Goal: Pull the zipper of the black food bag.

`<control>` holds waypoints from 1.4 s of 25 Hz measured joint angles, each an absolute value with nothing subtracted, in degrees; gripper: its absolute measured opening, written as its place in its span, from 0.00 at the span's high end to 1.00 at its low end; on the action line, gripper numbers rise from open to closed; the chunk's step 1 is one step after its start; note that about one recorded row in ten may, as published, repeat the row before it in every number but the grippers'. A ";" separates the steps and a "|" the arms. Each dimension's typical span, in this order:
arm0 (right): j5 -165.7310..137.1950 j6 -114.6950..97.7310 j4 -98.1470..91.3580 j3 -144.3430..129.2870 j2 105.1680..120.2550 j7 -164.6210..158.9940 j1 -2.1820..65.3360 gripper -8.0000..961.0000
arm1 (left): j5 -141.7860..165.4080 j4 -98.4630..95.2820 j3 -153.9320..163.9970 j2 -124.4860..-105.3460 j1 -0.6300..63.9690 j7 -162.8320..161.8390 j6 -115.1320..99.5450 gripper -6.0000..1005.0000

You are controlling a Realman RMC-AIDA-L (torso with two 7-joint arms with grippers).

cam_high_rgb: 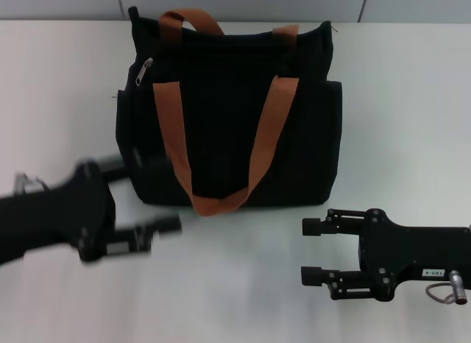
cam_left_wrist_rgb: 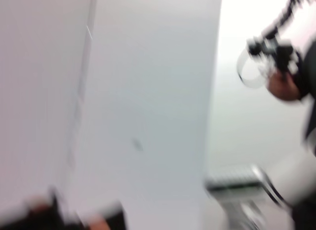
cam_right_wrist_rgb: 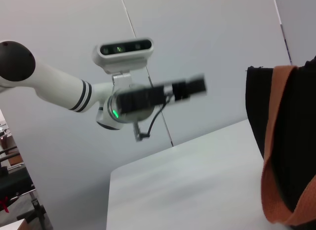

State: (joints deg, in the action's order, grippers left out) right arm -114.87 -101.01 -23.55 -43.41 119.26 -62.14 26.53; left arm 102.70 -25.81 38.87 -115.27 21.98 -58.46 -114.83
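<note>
The black food bag (cam_high_rgb: pixel 221 129) lies on the white table (cam_high_rgb: pixel 59 93) in the middle of the head view, with two orange-brown strap handles (cam_high_rgb: pixel 171 129). The zipper's silver pull tab (cam_high_rgb: pixel 145 69) shows near the bag's upper left corner. My left gripper (cam_high_rgb: pixel 151 196) is open and blurred at the bag's lower left corner, one finger in the air over the bag's corner. My right gripper (cam_high_rgb: pixel 309 251) is open and empty, on the table below the bag's lower right corner. The right wrist view shows the bag's edge (cam_right_wrist_rgb: pixel 296 116) and the left arm's gripper (cam_right_wrist_rgb: pixel 168 94) farther off.
The table's far edge meets a grey wall (cam_high_rgb: pixel 243 3) just behind the bag. The left wrist view is blurred and shows mostly wall (cam_left_wrist_rgb: pixel 148 92) and part of a white robot body (cam_left_wrist_rgb: pixel 291 175).
</note>
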 joint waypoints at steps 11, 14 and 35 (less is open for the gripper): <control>-114.87 -101.02 -23.47 -43.41 119.20 -62.14 26.01 0.24 | 89.22 -26.06 30.08 -112.65 23.33 -57.65 -104.29 0.23; -114.86 -100.95 -23.48 -43.42 119.18 -62.14 25.80 0.24 | 94.66 -26.71 30.17 -108.86 23.87 -57.71 -97.45 0.23; -114.88 -100.54 -23.50 -43.33 119.09 -62.28 25.03 0.24 | 110.74 -31.29 30.68 -111.46 28.99 -57.08 -90.44 0.24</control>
